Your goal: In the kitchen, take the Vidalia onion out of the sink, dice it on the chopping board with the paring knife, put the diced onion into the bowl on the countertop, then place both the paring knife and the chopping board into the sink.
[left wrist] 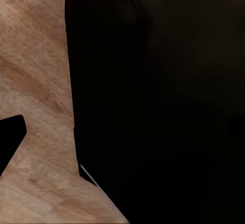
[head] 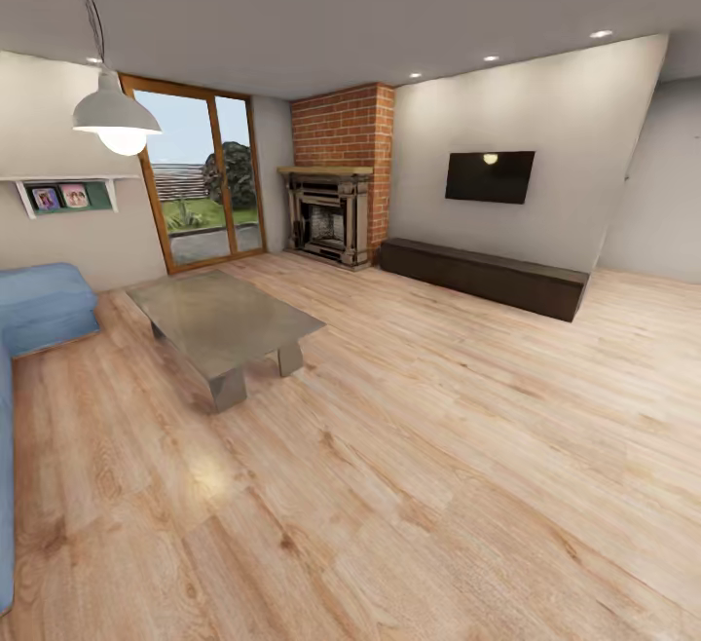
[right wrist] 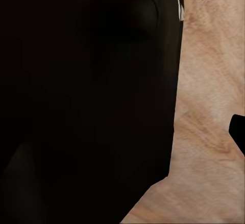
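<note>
I am in a living room, and the onion, sink, chopping board, paring knife, bowl and countertop are all out of view. In the left wrist view a large black part of my own body [left wrist: 163, 101] hangs over the wooden floor [left wrist: 35, 70], with a dark fingertip [left wrist: 10, 137] at the picture's edge. The right wrist view is much the same: black body [right wrist: 87, 101], floor [right wrist: 204, 132] and a dark fingertip [right wrist: 239, 132]. Neither view lets me judge how the jaws stand.
A low grey coffee table [head: 219, 324] stands ahead on the left, beside a blue sofa [head: 39, 305]. Further back are a brick fireplace [head: 331, 217], a glass patio door [head: 200, 178], a wall TV [head: 490, 176] and a long dark bench [head: 487, 276]. Wooden floor [head: 438, 485] stretches ahead and right.
</note>
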Tool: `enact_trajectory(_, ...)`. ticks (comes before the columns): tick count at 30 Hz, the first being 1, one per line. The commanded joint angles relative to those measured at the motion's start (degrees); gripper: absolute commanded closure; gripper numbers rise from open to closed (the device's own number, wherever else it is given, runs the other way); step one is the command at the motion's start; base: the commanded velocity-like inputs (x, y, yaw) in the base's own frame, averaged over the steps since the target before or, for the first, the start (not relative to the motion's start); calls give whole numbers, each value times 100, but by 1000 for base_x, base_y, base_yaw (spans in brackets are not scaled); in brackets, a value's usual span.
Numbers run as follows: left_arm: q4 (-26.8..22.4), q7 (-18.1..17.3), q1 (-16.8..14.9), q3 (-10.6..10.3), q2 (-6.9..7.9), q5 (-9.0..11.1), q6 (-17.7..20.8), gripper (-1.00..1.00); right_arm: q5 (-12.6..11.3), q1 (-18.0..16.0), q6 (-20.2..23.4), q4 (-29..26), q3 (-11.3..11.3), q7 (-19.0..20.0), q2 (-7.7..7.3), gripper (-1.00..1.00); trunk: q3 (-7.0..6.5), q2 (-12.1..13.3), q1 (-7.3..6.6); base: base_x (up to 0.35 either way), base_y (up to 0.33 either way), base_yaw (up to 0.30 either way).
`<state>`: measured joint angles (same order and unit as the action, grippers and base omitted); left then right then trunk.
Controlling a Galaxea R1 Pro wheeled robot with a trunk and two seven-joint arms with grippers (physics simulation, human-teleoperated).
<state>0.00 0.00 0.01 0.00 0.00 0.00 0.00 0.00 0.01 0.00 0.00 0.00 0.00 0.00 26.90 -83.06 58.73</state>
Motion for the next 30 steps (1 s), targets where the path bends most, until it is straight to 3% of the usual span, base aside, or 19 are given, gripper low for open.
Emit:
enact_trajectory(1, 0, 0, -1, 0, 0, 0, 0, -100, 0, -1, 0, 0, 0, 0, 0, -100, 3, -2, 0, 0, 0, 0)
enact_trajectory(6, -18, 9, 8, 9, -14, -9, -9, -100, 9, -18, -9, -9, -13, -14, -9, -100, 3, -2, 0, 0, 0, 0)
enact_trajectory(14, -104, 9, 8, 9, -35, -9, -9, -100, 12, -18, -5, -244, -8, -17, 197, -100, 3, -2, 0, 0, 0, 0)
enact_trajectory(30, -114, 8, 8, -3, -78, -7, -9, -100, 26, -18, 5, -290, -6, -18, 188, -100, 3, -2, 0, 0, 0, 0)
